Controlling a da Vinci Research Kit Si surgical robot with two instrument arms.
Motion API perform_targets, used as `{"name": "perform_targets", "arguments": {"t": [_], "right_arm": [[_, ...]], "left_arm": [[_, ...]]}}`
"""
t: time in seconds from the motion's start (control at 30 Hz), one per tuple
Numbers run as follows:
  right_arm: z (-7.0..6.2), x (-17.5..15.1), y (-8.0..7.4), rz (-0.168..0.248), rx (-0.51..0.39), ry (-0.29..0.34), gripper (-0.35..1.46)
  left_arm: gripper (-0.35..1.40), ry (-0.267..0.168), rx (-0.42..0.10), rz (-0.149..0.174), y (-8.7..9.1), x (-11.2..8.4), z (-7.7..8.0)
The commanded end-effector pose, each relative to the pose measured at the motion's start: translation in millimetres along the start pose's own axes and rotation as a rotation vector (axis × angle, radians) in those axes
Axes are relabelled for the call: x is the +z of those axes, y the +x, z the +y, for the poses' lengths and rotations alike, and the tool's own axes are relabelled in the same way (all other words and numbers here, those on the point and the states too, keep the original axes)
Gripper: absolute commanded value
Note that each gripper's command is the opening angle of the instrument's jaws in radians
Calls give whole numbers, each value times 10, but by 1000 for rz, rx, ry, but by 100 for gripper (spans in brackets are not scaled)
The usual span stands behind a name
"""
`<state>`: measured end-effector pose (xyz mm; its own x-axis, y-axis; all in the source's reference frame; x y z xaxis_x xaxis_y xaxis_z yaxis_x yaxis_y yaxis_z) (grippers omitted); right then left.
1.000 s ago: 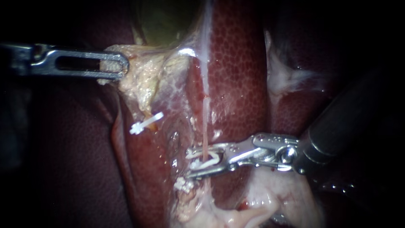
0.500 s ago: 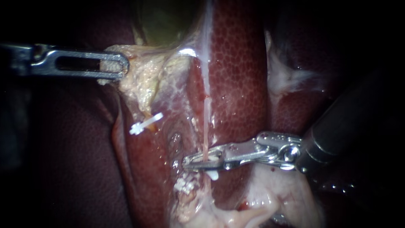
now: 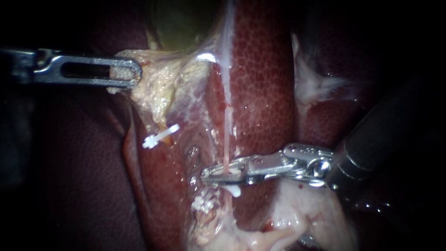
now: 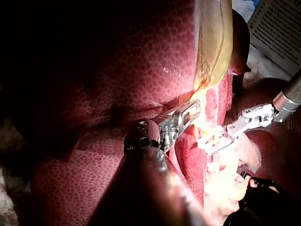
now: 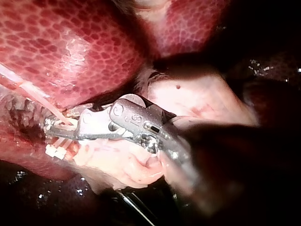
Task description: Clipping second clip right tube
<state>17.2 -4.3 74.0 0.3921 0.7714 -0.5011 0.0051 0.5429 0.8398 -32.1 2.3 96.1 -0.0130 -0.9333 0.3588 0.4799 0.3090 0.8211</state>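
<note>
Writing: printed sheet, too small to read.
Right instrument: jaws pressed onto white clip on right tube.
Left instrument: level, pinching pale tissue.

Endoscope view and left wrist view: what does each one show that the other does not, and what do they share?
Only the endoscope: the upper clip, the lowest clip, and the middle clip in the right instrument's shut jaws on the right tube. Only the left wrist: a printed sheet beyond the gallbladder. Both: the liver, the left instrument gripping pale tissue, the right instrument.
</note>
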Motion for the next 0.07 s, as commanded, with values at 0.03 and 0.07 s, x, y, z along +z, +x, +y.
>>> {"name": "perform_targets", "arguments": {"t": [0.03, 0.07], "right_arm": [[0, -1, -1, -1, -2, 3, -35], [0, -1, -1, -2, -2, 3, -35]], "left_arm": [[-35, 1, 0, 1, 0, 0, 0], [-35, 1, 0, 1, 1, 0, 0]]}}
